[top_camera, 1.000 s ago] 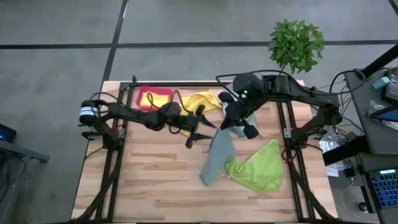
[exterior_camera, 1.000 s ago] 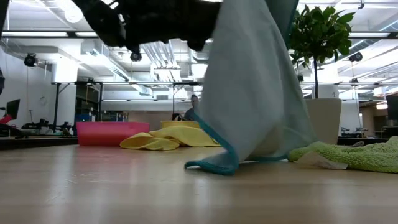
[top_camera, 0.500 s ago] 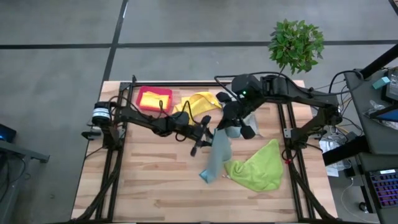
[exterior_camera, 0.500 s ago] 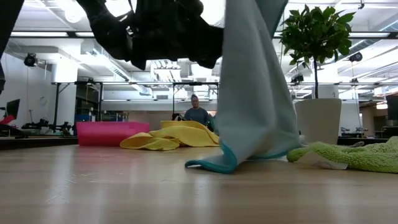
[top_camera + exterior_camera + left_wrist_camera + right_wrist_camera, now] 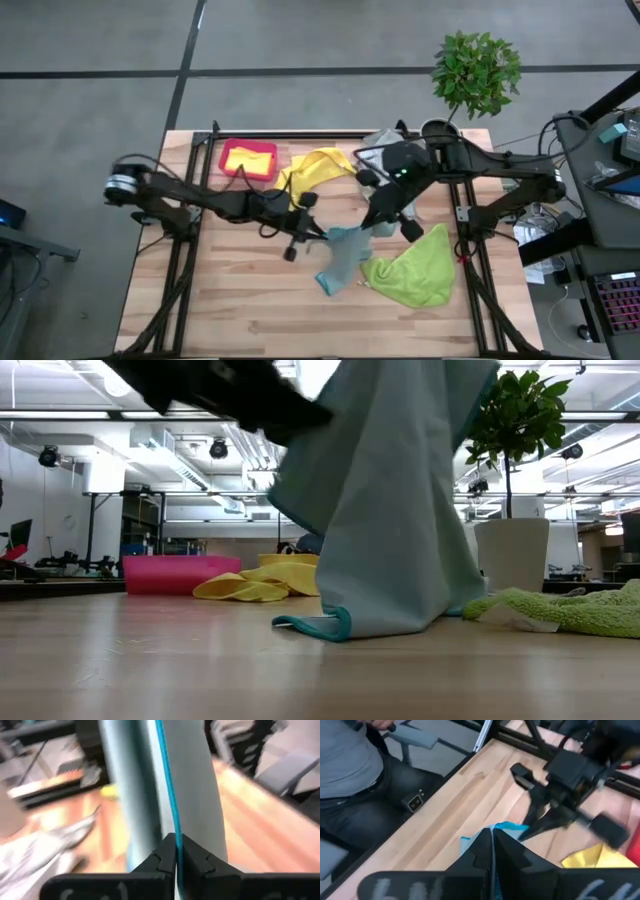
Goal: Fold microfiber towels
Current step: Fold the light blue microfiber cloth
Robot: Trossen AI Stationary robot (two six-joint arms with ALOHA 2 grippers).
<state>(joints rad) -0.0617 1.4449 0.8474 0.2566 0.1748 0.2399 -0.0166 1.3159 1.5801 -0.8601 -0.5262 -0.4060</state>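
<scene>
The light blue towel [image 5: 345, 255] hangs near the middle of the counter [image 5: 240, 300], its bottom end touching the wood. Both claws pinch it so it can be spread out flat before folding. The left claw [image 5: 175, 851] is closed on the towel's teal edge. The right claw [image 5: 385, 212] is closed on the top, at about two o'clock from the towel, holding it up. The lime green towel [image 5: 412, 268] waits just beside it at four o'clock. The yellow towel [image 5: 318, 167] lies near the pink bin [image 5: 248, 158] at eleven o'clock.
</scene>
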